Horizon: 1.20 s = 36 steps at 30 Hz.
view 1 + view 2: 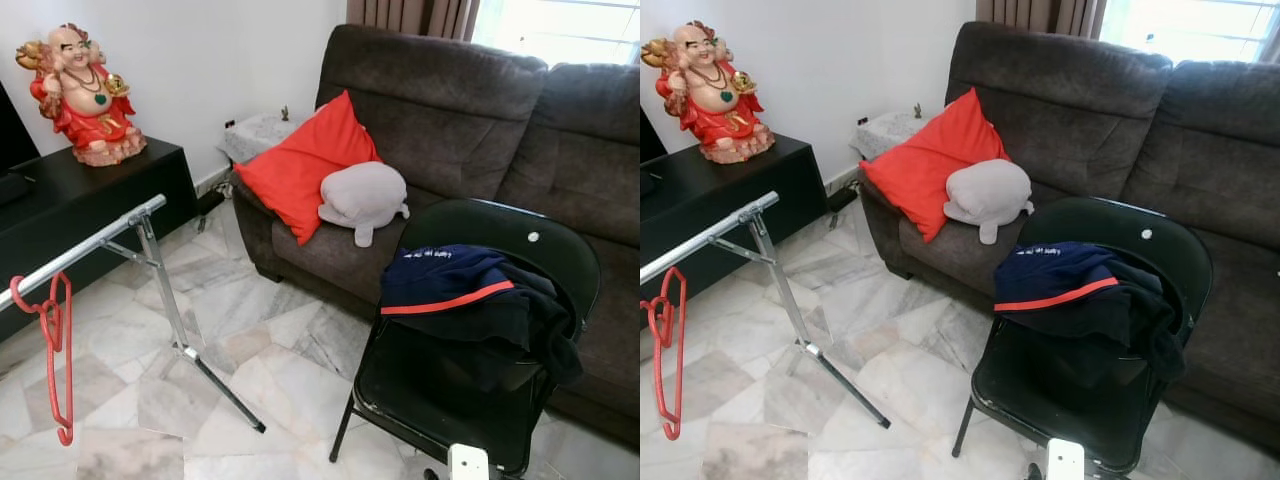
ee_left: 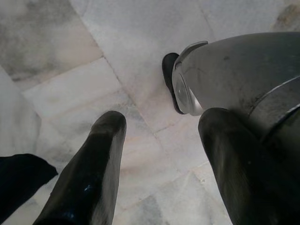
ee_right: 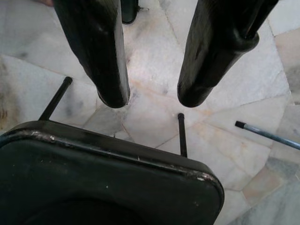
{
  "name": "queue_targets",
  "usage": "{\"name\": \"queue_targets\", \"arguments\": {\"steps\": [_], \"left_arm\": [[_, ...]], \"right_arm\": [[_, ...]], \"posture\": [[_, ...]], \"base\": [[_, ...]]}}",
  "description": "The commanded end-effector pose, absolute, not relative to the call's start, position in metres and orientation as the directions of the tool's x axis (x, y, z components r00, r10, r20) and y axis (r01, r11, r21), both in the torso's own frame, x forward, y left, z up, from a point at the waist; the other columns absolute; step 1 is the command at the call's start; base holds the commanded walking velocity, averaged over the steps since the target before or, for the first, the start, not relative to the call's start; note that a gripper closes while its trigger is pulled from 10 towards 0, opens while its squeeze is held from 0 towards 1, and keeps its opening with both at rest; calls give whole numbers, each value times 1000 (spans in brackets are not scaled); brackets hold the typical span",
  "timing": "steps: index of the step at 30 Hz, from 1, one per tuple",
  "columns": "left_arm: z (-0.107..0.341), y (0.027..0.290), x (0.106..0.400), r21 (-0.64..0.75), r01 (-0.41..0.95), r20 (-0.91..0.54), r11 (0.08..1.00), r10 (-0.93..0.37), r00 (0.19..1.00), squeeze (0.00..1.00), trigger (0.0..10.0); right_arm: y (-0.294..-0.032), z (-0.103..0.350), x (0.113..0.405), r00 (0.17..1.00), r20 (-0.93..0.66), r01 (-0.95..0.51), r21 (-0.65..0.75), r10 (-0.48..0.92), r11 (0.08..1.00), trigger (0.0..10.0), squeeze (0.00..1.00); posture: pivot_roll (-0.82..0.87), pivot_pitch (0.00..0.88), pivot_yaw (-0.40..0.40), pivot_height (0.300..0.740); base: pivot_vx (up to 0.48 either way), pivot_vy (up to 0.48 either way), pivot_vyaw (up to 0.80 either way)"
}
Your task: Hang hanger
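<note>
A red hanger (image 1: 55, 345) hangs by its hook on the silver rail (image 1: 85, 248) of a folding clothes rack at the left. My left gripper (image 2: 159, 126) hangs over the marble floor, open, with nothing between its fingers. My right gripper (image 3: 150, 96) is open too, pointing down at the floor just beyond the black chair's seat edge (image 3: 117, 150). A navy garment with a red stripe (image 1: 450, 285) is draped over the black folding chair (image 1: 480, 400).
A dark brown sofa (image 1: 470, 110) with a red cushion (image 1: 305, 165) and a grey plush (image 1: 362, 198) stands behind the chair. A black cabinet (image 1: 90, 195) carries a red figurine (image 1: 82, 95). The rack's leg (image 1: 215, 385) slants across the marble floor.
</note>
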State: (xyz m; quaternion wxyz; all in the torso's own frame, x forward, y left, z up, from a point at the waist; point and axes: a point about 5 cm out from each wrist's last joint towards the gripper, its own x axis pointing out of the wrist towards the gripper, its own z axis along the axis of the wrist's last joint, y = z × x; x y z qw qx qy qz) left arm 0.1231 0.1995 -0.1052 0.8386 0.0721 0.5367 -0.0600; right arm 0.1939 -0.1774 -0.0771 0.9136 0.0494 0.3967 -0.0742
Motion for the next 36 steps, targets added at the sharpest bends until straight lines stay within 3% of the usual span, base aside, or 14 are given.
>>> {"name": "queue_targets", "arguments": {"steps": [1,13,19,29,34,36], "left_arm": [[-106,197,121,54,195,-910,979,-33,414,0,10000],[-108,197,118,64,188,-920,980,-15,391,0,10000],[-108,196,118,72,202,-919,977,-14,394,0,10000],[-108,196,116,74,218,-921,973,-17,390,0,10000],[-109,195,115,66,214,-921,975,-23,389,0,10000],[-109,194,115,61,216,-921,974,-28,388,0,10000]], "right_arm": [[-178,-75,196,688,-718,182,35,-102,983,10000,0],[-182,-71,203,699,-705,195,30,-117,980,10000,0],[-184,-70,203,709,-693,214,32,-133,976,10000,0],[-183,-61,209,797,-586,240,91,-143,966,10000,0],[-187,-46,213,873,-458,241,113,-164,964,10000,0],[-185,-31,211,923,-363,172,88,-129,981,10000,0]], "posture": [[91,0,12,740],[94,0,10,740],[96,0,11,740],[58,0,10,740],[28,0,0,740],[16,0,-4,740]], "base": [[330,0,0],[333,0,-125],[0,0,-382],[0,0,0],[0,0,0],[0,0,0]]}}
